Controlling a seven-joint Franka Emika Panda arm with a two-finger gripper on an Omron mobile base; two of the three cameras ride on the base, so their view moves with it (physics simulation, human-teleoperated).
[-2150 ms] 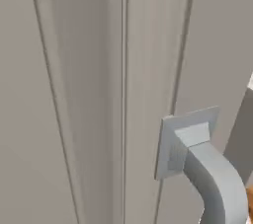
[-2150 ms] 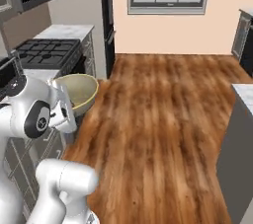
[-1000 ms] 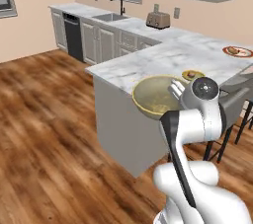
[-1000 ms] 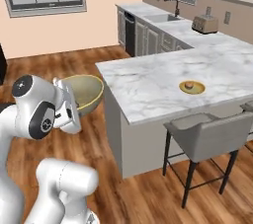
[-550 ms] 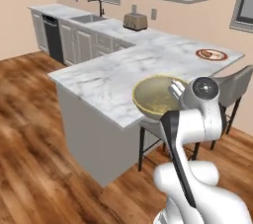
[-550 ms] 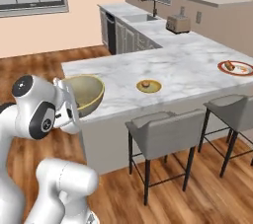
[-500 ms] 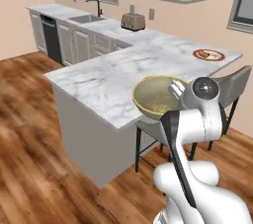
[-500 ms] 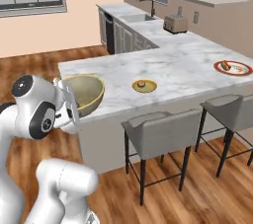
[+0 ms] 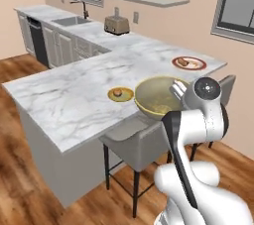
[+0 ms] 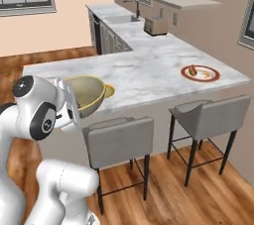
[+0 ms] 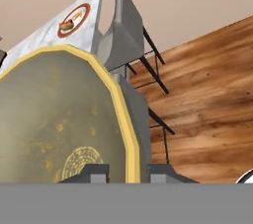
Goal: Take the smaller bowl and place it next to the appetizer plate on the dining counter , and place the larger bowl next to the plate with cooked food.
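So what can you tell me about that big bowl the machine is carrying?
The larger bowl is wide and deep, olive-tan with a yellowish rim and a speckled, glazed-looking inside, and it looks empty. It is held in the air at the dining counter's edge, tipped slightly, above a grey stool. The pincer grips its rim.

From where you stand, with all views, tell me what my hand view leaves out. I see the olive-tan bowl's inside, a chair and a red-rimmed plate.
Observer: The gripper is shut on the larger bowl, carried above the dining counter's near edge.
Operator: Give me the other plate.
Observer: The appetizer plate sits on the counter just left of the bowl.
Operator: And the target.
Observer: The plate with cooked food lies near the far right end, above the second chair.
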